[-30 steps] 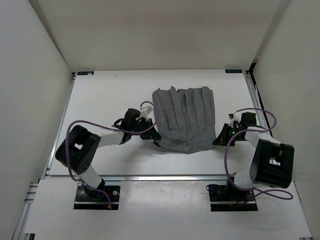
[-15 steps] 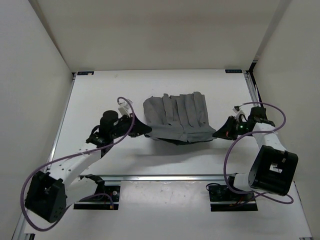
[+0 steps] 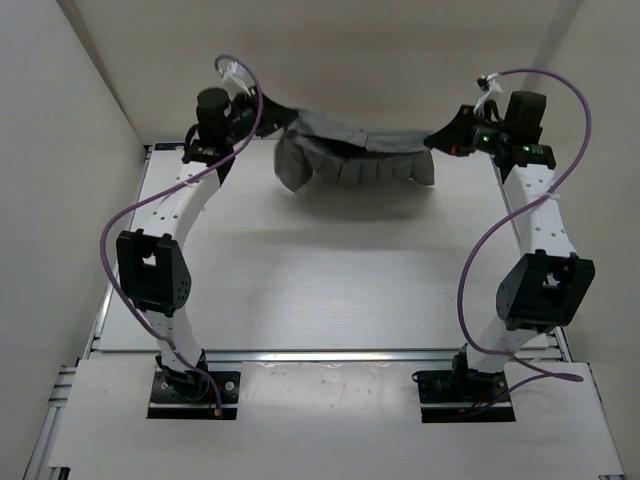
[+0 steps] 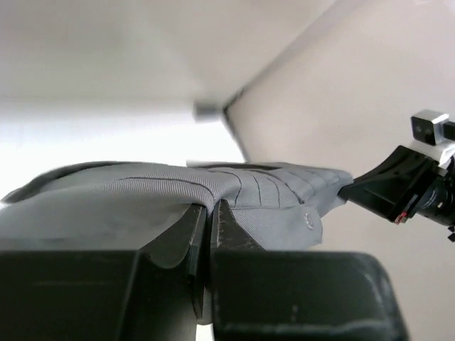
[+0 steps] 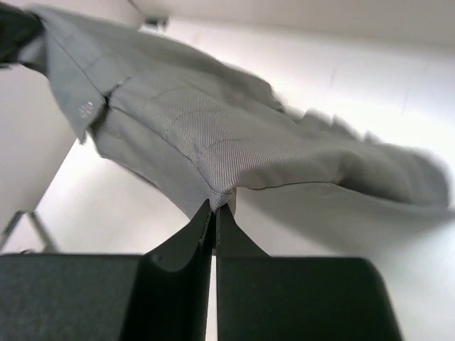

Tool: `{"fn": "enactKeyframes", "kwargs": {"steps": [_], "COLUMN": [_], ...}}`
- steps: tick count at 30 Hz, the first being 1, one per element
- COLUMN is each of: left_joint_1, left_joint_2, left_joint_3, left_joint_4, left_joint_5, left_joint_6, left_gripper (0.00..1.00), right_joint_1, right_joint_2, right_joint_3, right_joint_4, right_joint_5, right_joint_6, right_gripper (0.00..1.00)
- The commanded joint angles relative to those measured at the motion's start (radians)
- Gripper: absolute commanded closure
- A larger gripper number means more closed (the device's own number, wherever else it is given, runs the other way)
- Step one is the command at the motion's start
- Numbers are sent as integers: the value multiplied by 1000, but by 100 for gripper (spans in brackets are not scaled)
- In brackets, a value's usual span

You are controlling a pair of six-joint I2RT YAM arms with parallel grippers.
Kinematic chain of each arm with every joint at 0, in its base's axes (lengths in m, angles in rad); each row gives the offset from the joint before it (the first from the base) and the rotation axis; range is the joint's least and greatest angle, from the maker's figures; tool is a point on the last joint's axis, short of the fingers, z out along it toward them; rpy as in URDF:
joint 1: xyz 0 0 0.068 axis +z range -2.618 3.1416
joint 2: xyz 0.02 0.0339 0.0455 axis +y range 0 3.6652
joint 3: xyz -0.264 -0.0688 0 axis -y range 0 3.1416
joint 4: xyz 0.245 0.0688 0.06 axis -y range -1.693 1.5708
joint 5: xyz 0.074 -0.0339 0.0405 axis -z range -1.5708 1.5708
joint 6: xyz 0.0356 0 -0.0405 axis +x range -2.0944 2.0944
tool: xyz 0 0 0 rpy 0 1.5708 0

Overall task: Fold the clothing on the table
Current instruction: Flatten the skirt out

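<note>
The grey clothing is limp and finely ribbed, creased in long pleats, with a small button near one hem. The left hand and the right hand are each pressed almost together, pinching an end of its top edge. It hangs stretched between them above the far edge of the desk. Its long axis runs along that edge and the loose cloth droops down.
</note>
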Motion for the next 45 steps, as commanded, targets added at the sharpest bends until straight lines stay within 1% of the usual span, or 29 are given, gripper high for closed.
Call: {"fn": "enactKeyframes", "kwargs": {"steps": [1,2,3,4,5,7,8,9,10,11,13,14,16,18,21,23,26,30,33,34,35,36,37,38,39,40,41,44,45], "left_joint_1": [-31,-37,-55,-58,-52,-48,-57,-66,-80,-92,-94,-80,-23,70,162,165,118,98,104,104,104,113,107,107,109,104,101,90,87], "left_joint_2": [-89,-134,-206,-286,-328,-513,-558,-648,-732,-772,-922,-991,-1099,-1204,-1285,-1293,-1325,-1340,-1356,-1359,-1359,-1357,-1347,-1340,-1325,-1313,-1310,-1310,-1316], "left_joint_3": [156,124,20,-141,-230,-619,-789,-864,-1004,-1066,-1269,-1359,-1461,-1504,-1517,-1521,-1504,-1472,-1449,-1448,-1448,-1454,-1454,-1452,-1451,-1449,-1448,-1412,-1402], "left_joint_4": [-22,-32,-32,-23,10,87,96,83,83,78,22,8,-17,-40,-104,-117,-141,-175,-198,-197,-197,-206,-204,-207,-221,-245,-246,-324,-362], "left_joint_5": [-83,-105,-127,-126,-109,-97,-98,-124,-130,-136,-147,-133,-101,-93,-32,-23,-66,-58,-54,-49,-49,-46,-43,-31,-32,-29,-17,-47,-84], "left_joint_6": [182,242,260,260,246,203,198,197,179,166,137,104,54,31,22,24,17,19,25,28,31,33,34,40,49,62,71,108,118], "left_gripper": [100,100,100,100,100,100,100,100,100,100,100,99,97,95,95,97,96,97,93,87,82,81,75,67,62,46,2,1,1], "right_joint_1": [2,-17,-21,-24,-30,-46,-50,-57,-51,-47,-15,14,37,43,-12,-26,-41,-40,-31,-24,-15,-14,-24,-32,-34,-43,-52,-84,-92], "right_joint_2": [-46,-57,-68,-77,-109,-159,-195,-219,-257,-296,-346,-391,-452,-518,-505,-503,-522,-552,-560,-560,-545,-531,-525,-511,-503,-502,-511,-546,-560], "right_joint_3": [49,18,-8,-66,-146,-282,-371,-466,-514,-590,-697,-753,-864,-902,-900,-897,-904,-919,-916,-912,-900,-884,-881,-880,-889,-892,-903,-970,-1008], "right_joint_4": [120,126,124,99,65,2,-32,-64,-87,-113,-164,-178,-198,-196,-248,-251,-265,-270,-276,-282,-294,-311,-319,-323,-323,-293,-285,-225,-207], "right_joint_5": [8,-10,-20,-27,-37,-34,-14,3,20,46,94,139,195,227,188,164,152,152,140,144,144,135,125,109,98,97,91,26,16], "right_joint_6": [-1,18,12,-8,-39,-105,-163,-221,-244,-289,-361,-395,-412,-409,-419,-412,-413,-398,-393,-398,-410,-427,-436,-448,-438,-407,-386,-263,-237], "right_gripper": [100,100,100,100,100,100,100,100,100,100,100,100,100,100,100,100,100,100,100,95,78,69,44,19,14,8,6,1,2]}}
